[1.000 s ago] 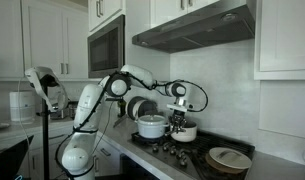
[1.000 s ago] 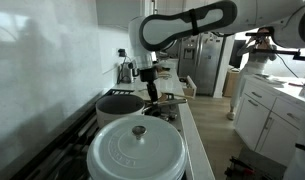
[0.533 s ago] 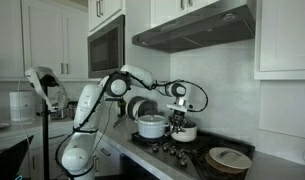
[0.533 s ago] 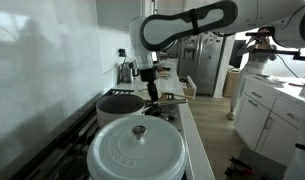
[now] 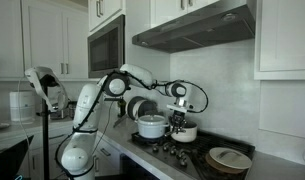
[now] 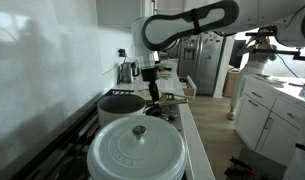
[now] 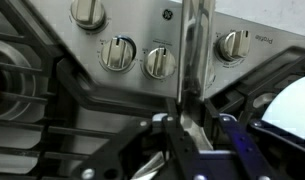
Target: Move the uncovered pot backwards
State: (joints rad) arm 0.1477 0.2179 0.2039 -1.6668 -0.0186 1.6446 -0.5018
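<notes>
A white robot arm [image 5: 142, 78] reaches over a kitchen cooktop surface [image 5: 177, 150], its hand [image 5: 178, 122] lowered beside the uncovered pot [image 5: 186, 132]. In this exterior view the small silvery-white pot sits about midway along the surface, toward the back edge by the wall. It is just beside the larger pot [image 5: 150, 127], which stands nearer the end of the surface where the arm's base is. A dark pan topped by a pale disc [image 5: 229, 158] lies well apart at the opposite end, close to the front corner.

Seen along the length of the surface in an exterior view, the larger pot fills the foreground. The uncovered pot [image 6: 120, 104] lies beyond it against the back edge. The hand [image 6: 150, 92] comes down on the front-edge side of that pot, where a thin handle [image 6: 172, 98] points toward the front edge.

In the wrist view the hand [image 7: 182, 135] has its fingers drawn close together, clamped on the narrow silvery handle [image 7: 186, 60]. The handle runs toward a row of round control knobs [image 7: 118, 53] on the steel front edge. Dark burner grates [image 7: 52, 110] spread out to either side.
</notes>
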